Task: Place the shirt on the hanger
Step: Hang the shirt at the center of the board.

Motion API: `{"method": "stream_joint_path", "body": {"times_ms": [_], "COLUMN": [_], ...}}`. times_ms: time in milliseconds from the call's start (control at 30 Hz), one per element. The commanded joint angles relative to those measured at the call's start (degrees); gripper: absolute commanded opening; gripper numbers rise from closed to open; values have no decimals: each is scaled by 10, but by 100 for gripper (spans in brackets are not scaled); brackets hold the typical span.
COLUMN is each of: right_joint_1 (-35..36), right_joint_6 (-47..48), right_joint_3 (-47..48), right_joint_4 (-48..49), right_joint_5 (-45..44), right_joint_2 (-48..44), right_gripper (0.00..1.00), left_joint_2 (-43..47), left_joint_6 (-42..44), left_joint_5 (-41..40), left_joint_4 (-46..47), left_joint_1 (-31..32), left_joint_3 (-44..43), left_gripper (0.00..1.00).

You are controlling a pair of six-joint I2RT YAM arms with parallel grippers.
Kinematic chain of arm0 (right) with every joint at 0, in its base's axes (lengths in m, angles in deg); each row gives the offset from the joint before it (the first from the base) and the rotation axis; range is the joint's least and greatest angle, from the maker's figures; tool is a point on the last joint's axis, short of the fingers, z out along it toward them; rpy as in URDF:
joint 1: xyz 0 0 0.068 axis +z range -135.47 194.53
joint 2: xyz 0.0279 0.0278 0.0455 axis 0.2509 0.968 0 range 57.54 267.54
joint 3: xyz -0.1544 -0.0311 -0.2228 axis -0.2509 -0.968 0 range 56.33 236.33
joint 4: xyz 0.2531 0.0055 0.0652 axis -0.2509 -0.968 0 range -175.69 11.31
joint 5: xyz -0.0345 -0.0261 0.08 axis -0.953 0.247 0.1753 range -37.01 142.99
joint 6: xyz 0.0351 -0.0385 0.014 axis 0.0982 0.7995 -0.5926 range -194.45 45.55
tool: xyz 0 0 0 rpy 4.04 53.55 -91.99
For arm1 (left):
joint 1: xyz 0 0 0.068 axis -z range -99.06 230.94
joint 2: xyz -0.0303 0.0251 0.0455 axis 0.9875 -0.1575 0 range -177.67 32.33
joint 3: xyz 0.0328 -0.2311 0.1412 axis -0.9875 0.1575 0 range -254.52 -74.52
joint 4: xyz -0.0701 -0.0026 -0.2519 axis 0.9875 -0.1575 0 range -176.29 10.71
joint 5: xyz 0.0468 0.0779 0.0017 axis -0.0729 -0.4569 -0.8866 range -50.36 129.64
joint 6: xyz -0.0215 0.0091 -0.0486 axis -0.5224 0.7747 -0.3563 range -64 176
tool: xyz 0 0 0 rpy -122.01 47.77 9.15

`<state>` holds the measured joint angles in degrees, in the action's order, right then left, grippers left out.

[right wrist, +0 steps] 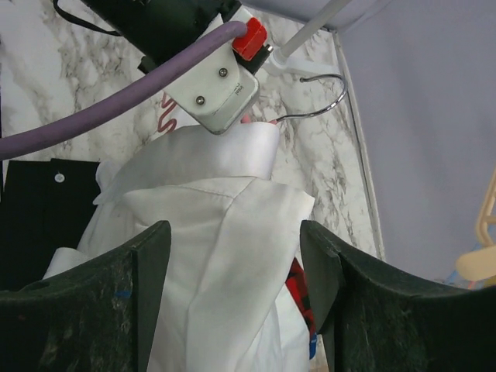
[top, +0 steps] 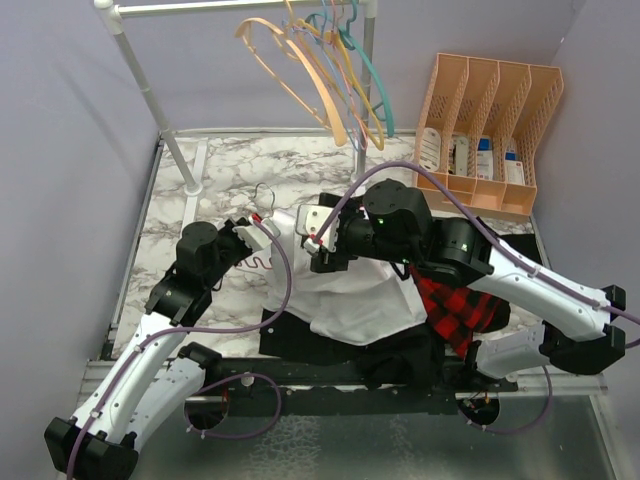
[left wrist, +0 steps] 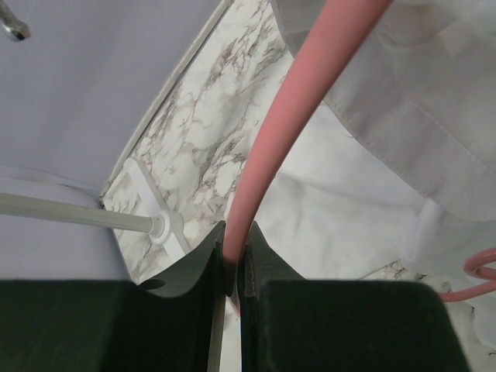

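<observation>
Top external listing: left gripper (top: 250,228) pinching the hanger (top: 254,262), right gripper (top: 328,258) gaping over the shirt (top: 350,295)

Item 1, left side. The left arm is reaching in from the near-left corner across the marble table (top: 220,165). In the left wrist view its fingers (left wrist: 209,263) are pressing together on the pink rod of the hanger (left wrist: 287,132), with no gap showing beside the rod. The rod is running up and away from the jaws toward the white fabric (left wrist: 434,116).

Item 2, centre. The hanger's wavy pink arm is showing just left of the shirt, and its metal hook (right wrist: 319,99) is held above the marble beyond the collar (right wrist: 232,147). The shirt is lying crumpled mid-table, partly overlapping a black garment (top: 300,335) at its near edge.

Item 3, right of centre. The right gripper (right wrist: 236,263) is hovering above the shirt with its fingers (right wrist: 147,271) standing wide apart. Collar and front panel are showing between them, and nothing is being clamped.

Item 4, right side. A red-and-black plaid shirt (top: 460,310) is lying under the right arm, touching the white shirt's right edge. An orange file organiser (top: 490,130) is standing at the far right.

Item 5, rear. Spare hangers (top: 320,70) are hanging on a rail.
</observation>
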<state>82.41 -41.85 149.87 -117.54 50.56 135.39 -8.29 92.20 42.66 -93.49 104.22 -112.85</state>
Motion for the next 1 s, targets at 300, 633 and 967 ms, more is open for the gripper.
{"method": "stream_joint_path", "body": {"times_ms": [300,633,967], "right_joint_1": [0,0,0], "right_joint_6": [-66,-58,-66], "right_joint_3": [-112,-89,-109], "right_joint_4": [-8,26,44], "right_joint_5": [-28,-63,-64], "right_joint_2": [-86,-57,-32], "right_gripper": [65,94,51], "left_joint_2": [22,35,20], "left_joint_6": [15,41,50], "left_joint_5": [70,110,125], "left_joint_4": [45,30,39], "left_joint_1": [0,0,0], "left_joint_3": [-14,-10,-27], "left_gripper": [0,0,0]}}
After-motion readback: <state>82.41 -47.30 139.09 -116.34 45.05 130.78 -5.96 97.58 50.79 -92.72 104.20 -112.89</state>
